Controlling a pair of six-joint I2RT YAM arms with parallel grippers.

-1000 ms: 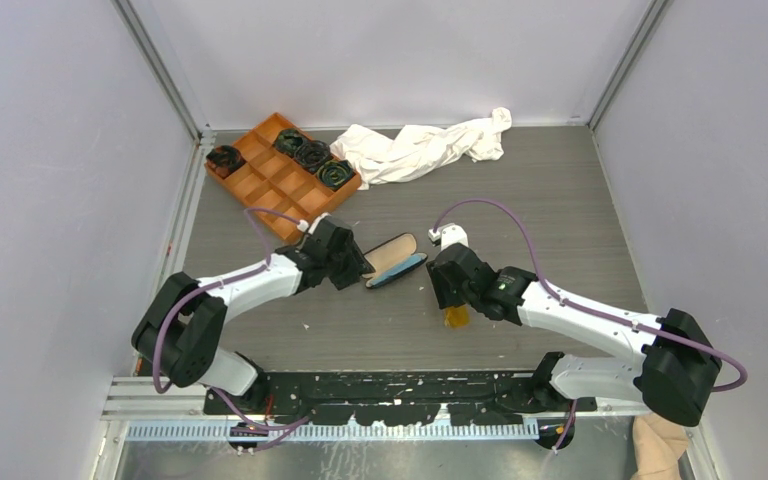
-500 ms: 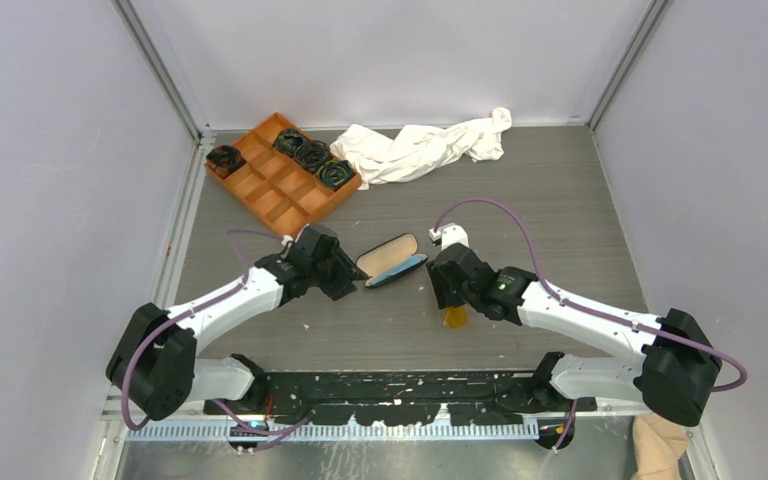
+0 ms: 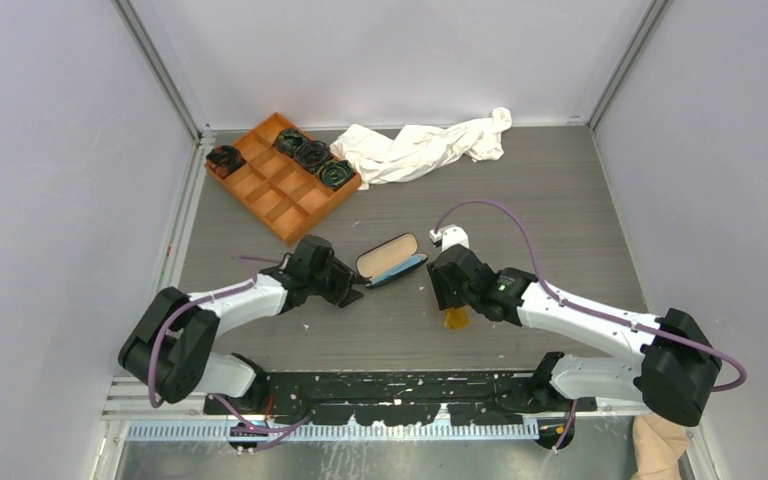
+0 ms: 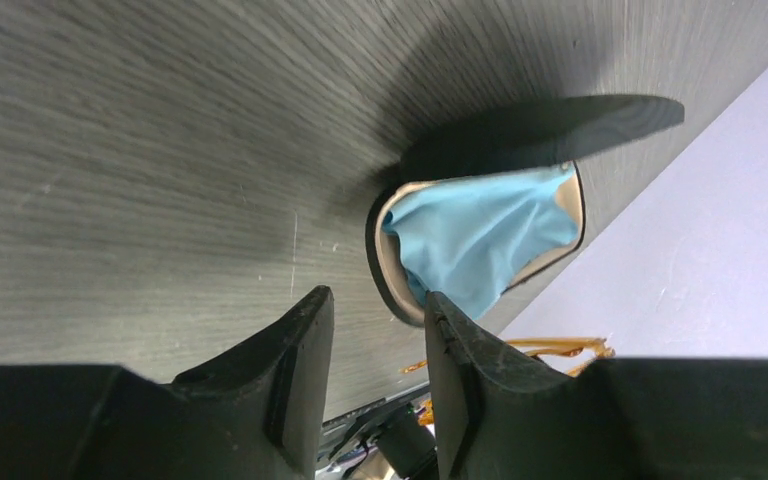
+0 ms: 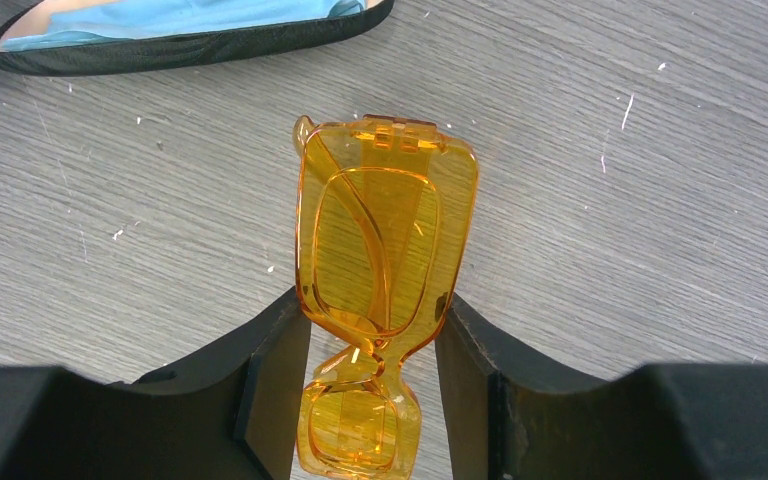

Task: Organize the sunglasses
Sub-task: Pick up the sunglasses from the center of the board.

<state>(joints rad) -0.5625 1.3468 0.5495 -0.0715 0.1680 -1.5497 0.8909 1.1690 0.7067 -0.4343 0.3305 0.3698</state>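
The sunglasses (image 5: 385,230) are a folded orange-amber pair standing on edge between the fingers of my right gripper (image 5: 372,300), which is shut on them. From above they show as an amber patch (image 3: 454,319) under the right gripper (image 3: 451,303). The black glasses case (image 3: 392,261) lies open on the table with a light blue cloth (image 4: 485,235) inside, just left of and beyond the sunglasses. My left gripper (image 4: 377,300) is open and empty, its tips just short of the case's near end (image 4: 392,285); from above it (image 3: 352,291) sits left of the case.
An orange compartment tray (image 3: 282,190) holding several dark rolled items stands at the back left. A crumpled white cloth (image 3: 425,148) lies at the back centre. Grey walls close in both sides.
My left gripper has drawn back from the case toward the near left and sits lower. The case stays open. The right arm and the sunglasses have not moved.
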